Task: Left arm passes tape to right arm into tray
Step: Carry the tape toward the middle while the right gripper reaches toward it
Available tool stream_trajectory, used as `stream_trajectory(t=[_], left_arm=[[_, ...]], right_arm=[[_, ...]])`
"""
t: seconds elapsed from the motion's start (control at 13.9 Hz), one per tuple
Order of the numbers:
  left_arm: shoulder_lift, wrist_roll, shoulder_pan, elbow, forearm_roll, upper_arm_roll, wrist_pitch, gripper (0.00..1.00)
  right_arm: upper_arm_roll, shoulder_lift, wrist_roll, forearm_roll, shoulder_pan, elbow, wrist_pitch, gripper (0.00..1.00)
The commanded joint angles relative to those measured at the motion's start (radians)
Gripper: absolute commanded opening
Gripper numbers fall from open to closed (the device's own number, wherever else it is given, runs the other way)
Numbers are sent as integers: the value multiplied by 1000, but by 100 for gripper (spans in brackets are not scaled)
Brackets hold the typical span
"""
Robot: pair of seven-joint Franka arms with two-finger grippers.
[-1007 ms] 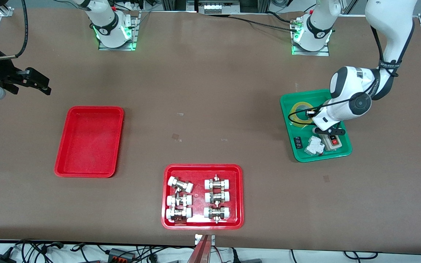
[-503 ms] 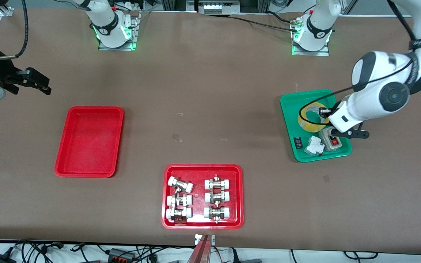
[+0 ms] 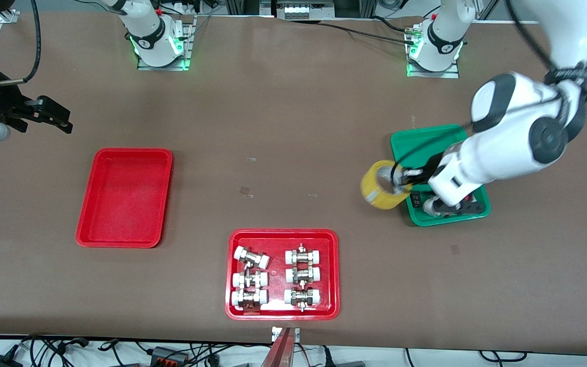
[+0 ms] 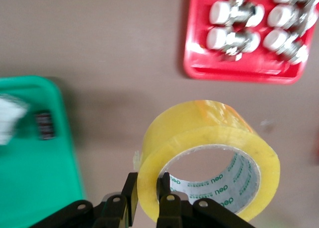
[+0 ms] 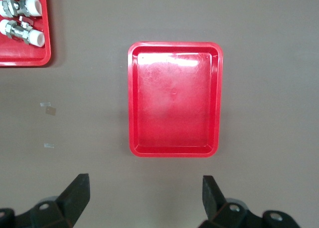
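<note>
My left gripper (image 3: 404, 179) is shut on the wall of the yellow tape roll (image 3: 382, 185), one finger inside the white core and one outside (image 4: 147, 194). It holds the roll (image 4: 209, 148) in the air over the table beside the green tray's edge. My right gripper (image 3: 54, 118) is open and empty, waiting in the air at the right arm's end of the table; its fingers (image 5: 77, 188) stand wide apart with the plain red tray (image 5: 174, 98) in sight. That tray (image 3: 124, 196) lies empty on the table.
The green tray (image 3: 433, 137) at the left arm's end holds small electrical parts. A second red tray (image 3: 282, 274) with several white-capped metal fittings sits near the front camera edge; it also shows in the left wrist view (image 4: 239, 71).
My left gripper has lifted the tape out of the green tray and carried it off its edge toward the table's middle. The right arm has not moved.
</note>
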Motion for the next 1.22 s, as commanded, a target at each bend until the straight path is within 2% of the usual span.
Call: stream_trajectory(t=[0.0, 0.14, 0.22, 0.36, 0.5, 0.72, 0.93, 1.15], left_arm=[[155, -205, -58, 181, -99, -8, 24, 1], [185, -293, -72, 181, -312, -6, 108, 1], [186, -308, -104, 172, -364, -5, 197, 1], [221, -331, -169, 167, -380, -5, 340, 1], [246, -423, -205, 172, -404, -6, 368, 1], [248, -662, -256, 173, -467, -5, 456, 1], [265, -880, -310, 173, -466, -5, 579, 1], [274, -884, -311, 176, -454, -5, 583, 1]], right_arm=[[7, 33, -6, 4, -10, 8, -57, 100], [6, 57, -18, 45, -14, 6, -95, 100], [1, 70, -53, 113, -18, 6, -100, 100], [-1, 103, -144, 243, -47, 6, -99, 100], [-1, 137, -205, 379, -73, 6, -92, 100], [1, 180, -207, 573, -79, 8, -54, 100], [10, 260, -239, 714, -47, 11, 47, 100], [10, 321, -276, 774, 48, 14, 215, 100]])
